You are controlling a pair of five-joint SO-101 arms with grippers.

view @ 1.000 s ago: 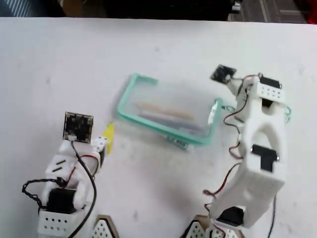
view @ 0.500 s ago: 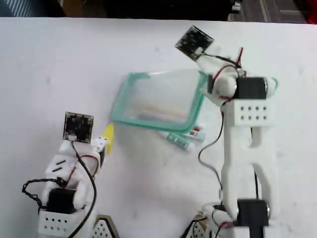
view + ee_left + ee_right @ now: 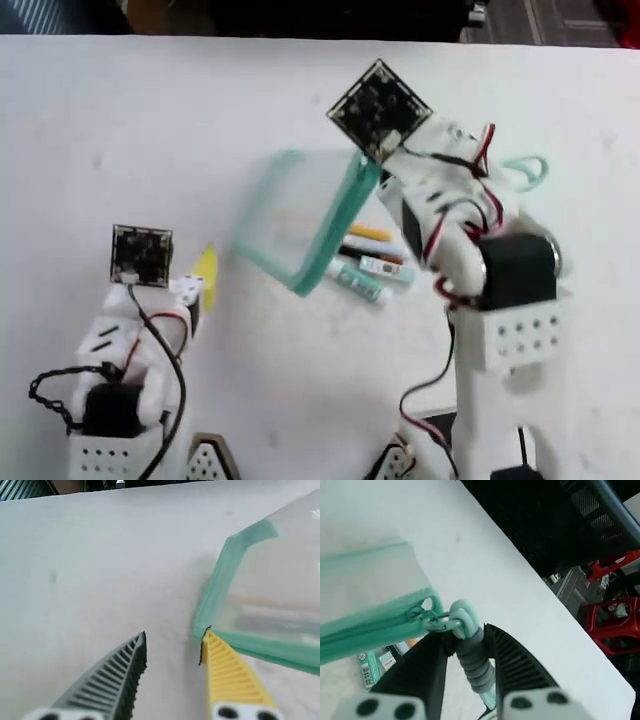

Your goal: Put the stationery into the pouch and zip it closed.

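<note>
The clear pouch (image 3: 295, 215) with teal edging is tilted up on one edge at the table's middle. My right gripper (image 3: 469, 631) is shut on the grey-and-teal pull cord (image 3: 472, 657) clipped to the zip slider (image 3: 427, 615) and holds that end of the pouch (image 3: 370, 595) raised. Several pens and markers (image 3: 368, 268) lie on the table beside the pouch's lifted side, outside it; they also show under the pouch in the right wrist view (image 3: 370, 665). My left gripper (image 3: 172, 642) stands open low over the table, its yellow finger (image 3: 227, 675) at the pouch's near corner (image 3: 210, 615).
The white table (image 3: 150, 120) stretches free to the left and behind the pouch. Its far edge (image 3: 300, 36) borders a dark area. The right arm's body (image 3: 505, 300) stands over the right side of the table.
The right arm swung left and rose with the pull cord, tipping the pouch onto its edge. The pens now lie on the table outside it. The left arm shifted slightly.
</note>
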